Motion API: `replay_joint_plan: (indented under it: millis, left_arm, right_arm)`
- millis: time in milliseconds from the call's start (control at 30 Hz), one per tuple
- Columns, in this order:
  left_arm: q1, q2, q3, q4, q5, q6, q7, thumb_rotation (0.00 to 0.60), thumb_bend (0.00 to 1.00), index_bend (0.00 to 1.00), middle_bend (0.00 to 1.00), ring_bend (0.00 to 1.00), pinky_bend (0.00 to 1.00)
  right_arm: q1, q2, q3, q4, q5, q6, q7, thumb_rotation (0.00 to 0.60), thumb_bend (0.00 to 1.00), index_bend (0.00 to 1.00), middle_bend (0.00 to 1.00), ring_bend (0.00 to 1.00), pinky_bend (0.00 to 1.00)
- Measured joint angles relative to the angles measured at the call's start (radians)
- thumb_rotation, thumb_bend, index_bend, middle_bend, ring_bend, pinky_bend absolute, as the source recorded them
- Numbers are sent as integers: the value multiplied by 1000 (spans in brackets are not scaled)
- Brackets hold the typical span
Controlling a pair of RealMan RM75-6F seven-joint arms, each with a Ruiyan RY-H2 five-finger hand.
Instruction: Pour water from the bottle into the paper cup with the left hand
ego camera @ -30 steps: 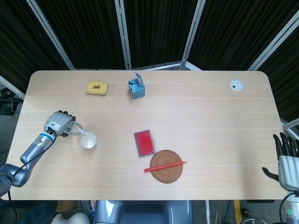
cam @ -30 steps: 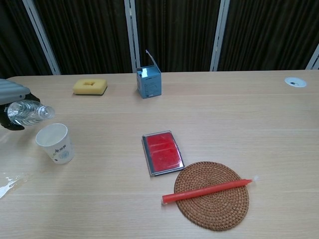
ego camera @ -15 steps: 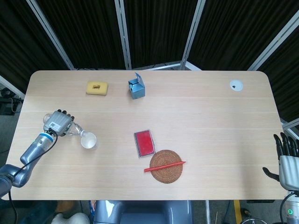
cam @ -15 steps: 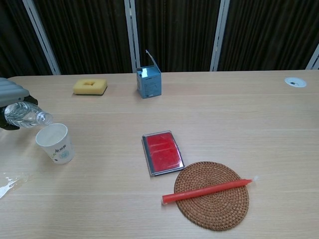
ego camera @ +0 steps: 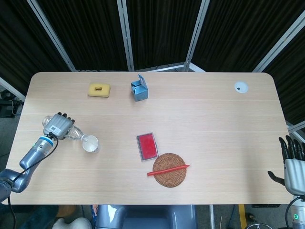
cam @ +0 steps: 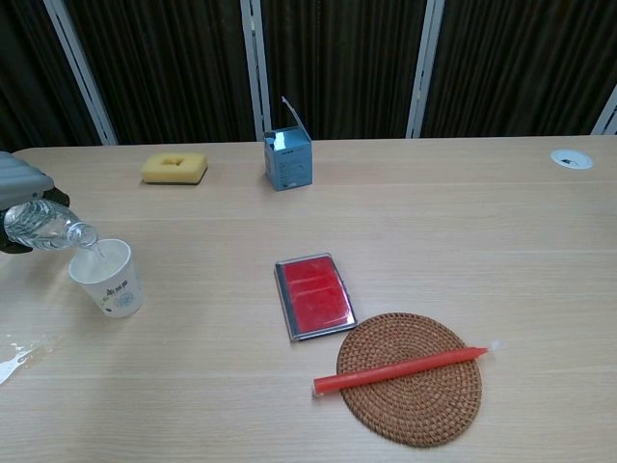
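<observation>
One bottle (cam: 43, 225) held in left hand (ego camera: 58, 126) fingers, one paper cup (cam: 106, 277), right hand (ego camera: 293, 161) fingers spread

The left hand (ego camera: 58, 126) is wrapped around the bottle (cam: 43, 226), tipping it neck-down, forearm angling back toward the table's near-left corner. The right hand (ego camera: 293, 160) hangs off the table's right edge, fingers apparently extended and holding nothing.

White paper cup (cam: 107, 278) (green print), yellow sponge (cam: 174, 167), blue carton (cam: 288, 158), red candle (cam: 400, 370).
</observation>
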State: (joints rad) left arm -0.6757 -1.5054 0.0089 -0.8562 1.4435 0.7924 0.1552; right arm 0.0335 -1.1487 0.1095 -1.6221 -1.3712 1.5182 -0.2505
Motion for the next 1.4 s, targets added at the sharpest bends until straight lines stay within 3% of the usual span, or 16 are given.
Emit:
replay_joint_plan:
  millis: [1400]
  left_arm:
    - [6, 65, -10, -107, -18, 43, 97, 600, 575, 617, 466, 302, 338]
  right_arm:
    - [-9, 15, -1, -19, -8, 13, 10, 600, 0, 0, 0, 0, 0]
